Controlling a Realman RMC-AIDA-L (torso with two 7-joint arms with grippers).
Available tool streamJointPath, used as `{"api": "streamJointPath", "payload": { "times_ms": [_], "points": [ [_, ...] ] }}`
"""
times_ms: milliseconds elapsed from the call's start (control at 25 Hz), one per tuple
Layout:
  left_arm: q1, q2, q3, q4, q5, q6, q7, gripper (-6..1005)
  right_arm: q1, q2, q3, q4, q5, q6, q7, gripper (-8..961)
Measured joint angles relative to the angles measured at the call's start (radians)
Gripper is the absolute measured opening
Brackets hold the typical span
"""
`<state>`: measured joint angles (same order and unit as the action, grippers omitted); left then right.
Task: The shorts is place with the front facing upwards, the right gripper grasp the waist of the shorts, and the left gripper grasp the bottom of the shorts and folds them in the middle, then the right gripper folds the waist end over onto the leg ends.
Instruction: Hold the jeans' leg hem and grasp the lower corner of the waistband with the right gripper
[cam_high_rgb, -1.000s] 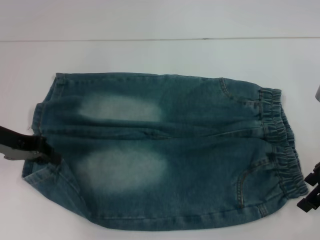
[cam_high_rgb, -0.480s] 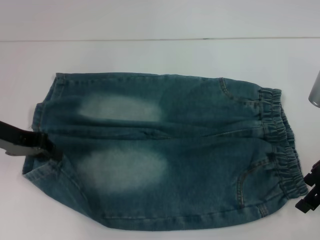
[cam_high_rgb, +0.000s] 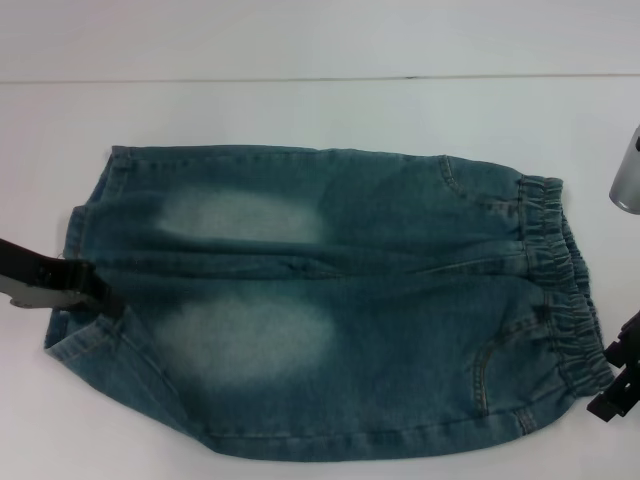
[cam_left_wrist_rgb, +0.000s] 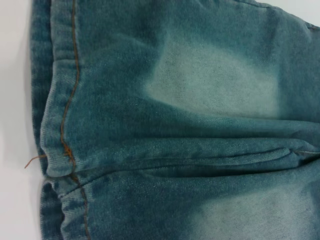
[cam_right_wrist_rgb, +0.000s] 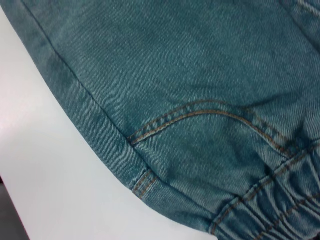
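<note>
The shorts (cam_high_rgb: 330, 300) lie flat and front-up on the white desk (cam_high_rgb: 300, 110), two pale faded patches showing, gathered waistband toward the robot's right, the bottom of the shorts (cam_high_rgb: 75, 275) toward its left; near edge of the denim runs close to the bottom of the head view, not quite cut off. The left gripper (cam_high_rgb: 105, 298) reaches in from the left edge at the hems, over the near leg; its tips sit on or against the denim, dark against dark, so how far apart the prongs stand and whether any cloth is pinched cannot be told; most of the arm is out of the picture. The left wrist view shows only denim close up: stitched hem line, a loose orange thread at the leg hem, a long fold between the legs, no prongs of its own in sight. The right gripper (cam_high_rgb: 618, 385) sits at the right edge beside the near waistband corner, just off the cloth, largely cut off; its opening cannot be judged either. The right wrist view shows the curved pocket stitching, the gathered elastic and bare desk beside the side seam.
</note>
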<state>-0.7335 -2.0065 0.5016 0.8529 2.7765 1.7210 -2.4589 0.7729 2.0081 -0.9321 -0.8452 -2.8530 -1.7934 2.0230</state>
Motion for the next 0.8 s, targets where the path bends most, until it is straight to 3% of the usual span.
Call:
{"api": "streamJointPath", "payload": {
  "times_ms": [800],
  "points": [
    [0.000, 0.003, 0.000, 0.000, 0.000, 0.000, 0.004, 36, 0.002, -0.004, -0.017, 0.014, -0.003, -0.002, 0.005, 927]
  ]
}}
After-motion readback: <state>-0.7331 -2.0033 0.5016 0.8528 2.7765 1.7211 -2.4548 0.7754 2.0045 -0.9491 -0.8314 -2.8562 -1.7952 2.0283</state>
